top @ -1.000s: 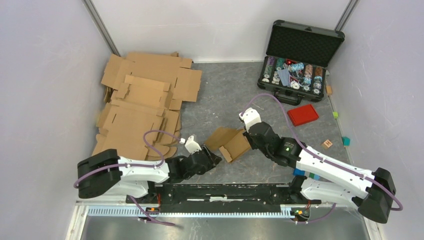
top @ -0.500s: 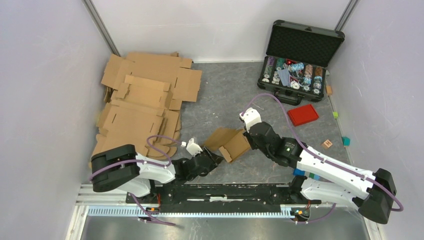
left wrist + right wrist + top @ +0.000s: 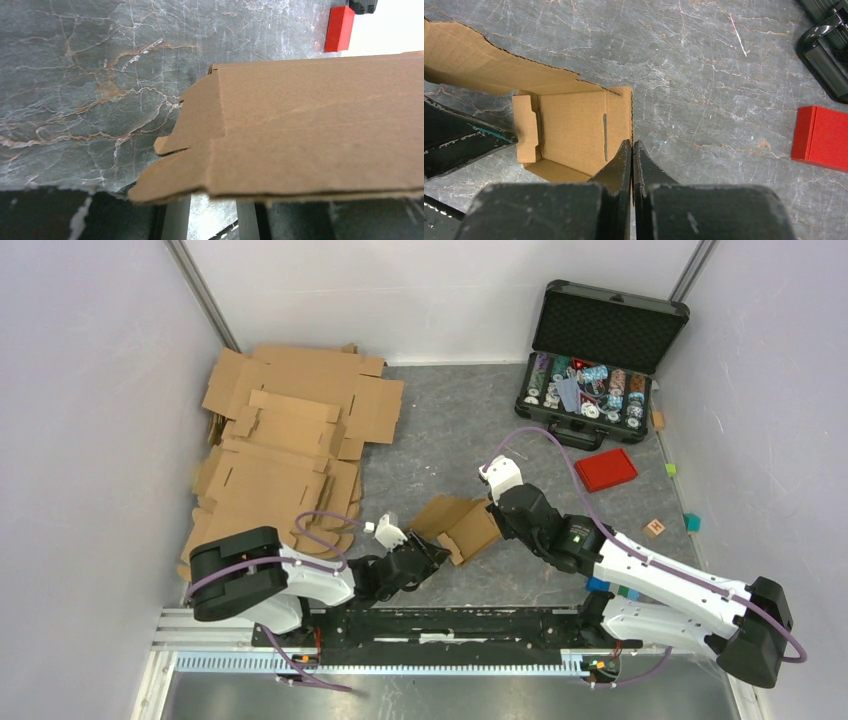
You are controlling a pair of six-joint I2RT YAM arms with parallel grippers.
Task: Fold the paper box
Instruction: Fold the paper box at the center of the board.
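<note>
- The paper box lies open on the grey counter, just toward 6 o'clock from its middle. One wide flap spreads out toward 9 o'clock.
- The right tool comes in from the box's 3 o'clock. In the wrist view it is clenched, its fingers pinching the top edge of the box's side wall.
- The left tool sits at the box's 7 o'clock. Its fingers stand apart, released, with their tips hidden under the flap.
- A red lid lies toward 2 o'clock from the box.
- Flat cardboard sheets are piled at 10 o'clock.
- An open black case stands at 1 o'clock.
</note>
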